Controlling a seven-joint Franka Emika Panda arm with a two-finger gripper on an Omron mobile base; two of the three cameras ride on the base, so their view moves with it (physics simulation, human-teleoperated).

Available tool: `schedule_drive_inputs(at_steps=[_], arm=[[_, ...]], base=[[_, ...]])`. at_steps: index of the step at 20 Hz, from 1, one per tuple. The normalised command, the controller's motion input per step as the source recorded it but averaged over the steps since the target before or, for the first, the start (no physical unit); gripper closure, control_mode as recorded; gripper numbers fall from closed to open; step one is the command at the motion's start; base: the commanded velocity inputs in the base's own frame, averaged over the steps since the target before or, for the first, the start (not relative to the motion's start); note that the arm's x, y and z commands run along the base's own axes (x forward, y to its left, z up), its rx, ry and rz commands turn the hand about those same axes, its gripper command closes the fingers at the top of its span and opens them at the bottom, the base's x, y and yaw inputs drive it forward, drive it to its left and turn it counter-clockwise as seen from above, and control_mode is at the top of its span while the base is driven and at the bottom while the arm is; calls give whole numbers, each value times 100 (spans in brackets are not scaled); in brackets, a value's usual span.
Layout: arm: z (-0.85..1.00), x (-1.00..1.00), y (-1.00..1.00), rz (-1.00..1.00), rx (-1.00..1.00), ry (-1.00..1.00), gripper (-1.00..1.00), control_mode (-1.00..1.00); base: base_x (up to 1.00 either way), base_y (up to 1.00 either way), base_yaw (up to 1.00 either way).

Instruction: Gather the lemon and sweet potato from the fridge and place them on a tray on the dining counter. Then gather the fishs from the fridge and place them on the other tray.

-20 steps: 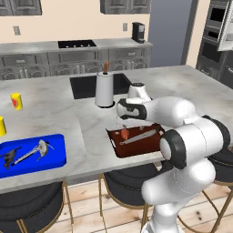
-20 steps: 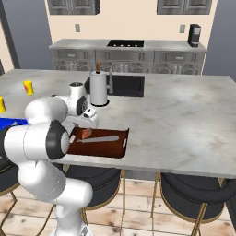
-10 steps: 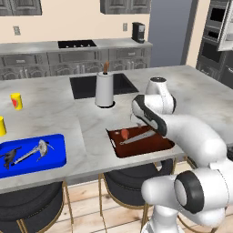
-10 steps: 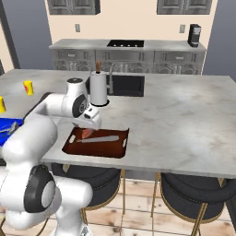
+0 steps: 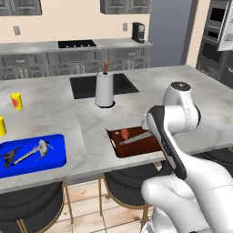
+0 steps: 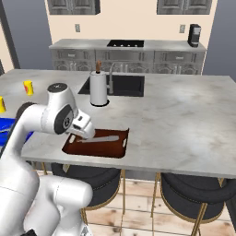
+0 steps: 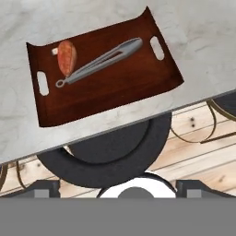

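Note:
The sweet potato (image 7: pixel 67 57) lies at one end of the reddish-brown tray (image 7: pixel 106 92), beside grey tongs (image 7: pixel 99 61). That tray (image 5: pixel 136 144) sits at the front edge of the dining counter (image 5: pixel 54 113). My gripper (image 7: pixel 120 189) hangs above the tray's near edge, open and empty, its dark fingertips (image 7: pixel 44 188) far apart. Seen from the right base, my hand (image 6: pixel 83 130) hovers over the tray's left end (image 6: pixel 73 146). The blue tray (image 5: pixel 57 157) holds two fish (image 5: pixel 38 150). The lemon and the fridge are out of view.
A paper towel roll (image 5: pixel 104 89) stands by the dark sink (image 5: pixel 123 84). Two yellow cups (image 5: pixel 16 100) sit at the counter's left. Dark stools (image 7: pixel 115 147) stand under the front edge. My own arm (image 5: pixel 166 132) hides the brown tray's right part.
My arm has swung and straightened, lifting the hand from the brown tray's back corner toward its front edge. The jaws stayed open. Trays and food have not moved.

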Motion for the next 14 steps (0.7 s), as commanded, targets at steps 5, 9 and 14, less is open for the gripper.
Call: schedule_drive_inputs(at_steps=[5,9,14], arm=[[31,-86,16,0,-5,-5,-100,-100],[11,-74,10,5,-2,-5,-100,-100],[0,-31,0,1,0,-3,-100,-100]], base=[[0,0,0],[0,0,0],[0,0,0]])
